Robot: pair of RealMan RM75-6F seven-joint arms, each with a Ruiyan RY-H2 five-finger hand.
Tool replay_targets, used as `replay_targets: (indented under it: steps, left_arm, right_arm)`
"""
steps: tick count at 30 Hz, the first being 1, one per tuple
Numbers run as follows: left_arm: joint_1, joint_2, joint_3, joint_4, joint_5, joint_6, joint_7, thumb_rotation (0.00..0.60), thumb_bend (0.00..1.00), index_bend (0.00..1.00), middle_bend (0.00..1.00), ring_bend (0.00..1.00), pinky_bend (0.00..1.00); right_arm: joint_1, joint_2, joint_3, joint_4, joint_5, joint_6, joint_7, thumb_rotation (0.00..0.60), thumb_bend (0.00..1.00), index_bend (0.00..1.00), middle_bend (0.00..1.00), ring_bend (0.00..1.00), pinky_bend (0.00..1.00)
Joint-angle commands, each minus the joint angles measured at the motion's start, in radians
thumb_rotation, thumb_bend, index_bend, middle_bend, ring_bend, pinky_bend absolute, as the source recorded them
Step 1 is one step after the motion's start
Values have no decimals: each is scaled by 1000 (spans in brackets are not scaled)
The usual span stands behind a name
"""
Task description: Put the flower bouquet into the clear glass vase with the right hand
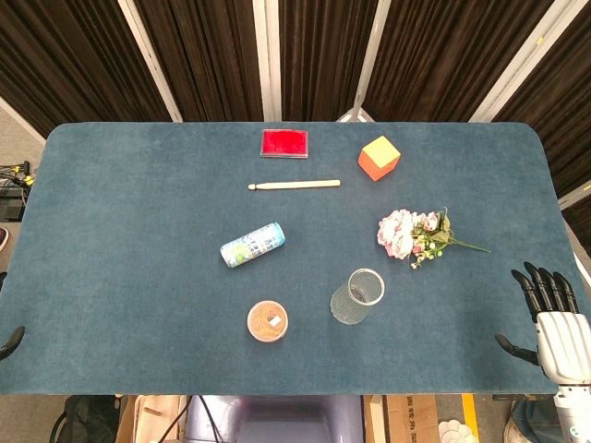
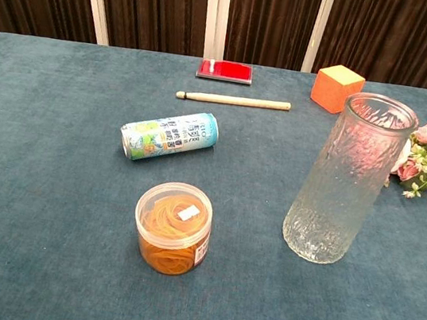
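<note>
We saw the flower bouquet [image 1: 413,234] lying on its side on the blue table [image 1: 120,231], blooms toward the middle and stems pointing to the table's right edge. The clear glass vase [image 1: 356,295] stood upright and empty just in front of it, nearer to us, apart from the flowers; in the chest view the pink blooms peeked out behind the vase's right side.

Our right hand [image 1: 551,314] hovered at the right near edge of the table, well apart from the bouquet, fingers spread and straight, grasping nothing. Of the left hand [image 1: 11,341] we caught only a dark tip at the left edge, so we could not tell its state.

Left of the vase stood a lidded plastic jar of rubber bands [image 1: 267,321], behind it a drink can [image 1: 252,245] on its side. Farther back lay a wooden stick [image 1: 294,185], a red flat box [image 1: 284,143] and an orange cube [image 1: 379,157].
</note>
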Motion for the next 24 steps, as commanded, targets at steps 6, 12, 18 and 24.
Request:
replay_targets:
  steps: [6,12,18,24]
  left_arm:
    - [7,4,2,-5,-2,7,-4,600,349,160,0,0,62]
    - [8,1,-3,-6,-5,11,-1,600,348,160,0,0,63]
    - [4,-4,-2,-9,-7,1,15,600,349,160,0,0,62]
    - [10,-3,3,-14,0,9,16,600,349,160,0,0,62]
  right_arm:
    - [-3,7,-5,-6,-4,1,4,600,68,115,61,2,0]
    - [0,9,-4,-11,5,-7,5,600,67,115,61,3,0]
    - [1,11,-6,-11,4,-11,16,600,68,115,62,2,0]
    - [-1,20,-13,-12,-9,-8,55,600,68,115,61,3,0]
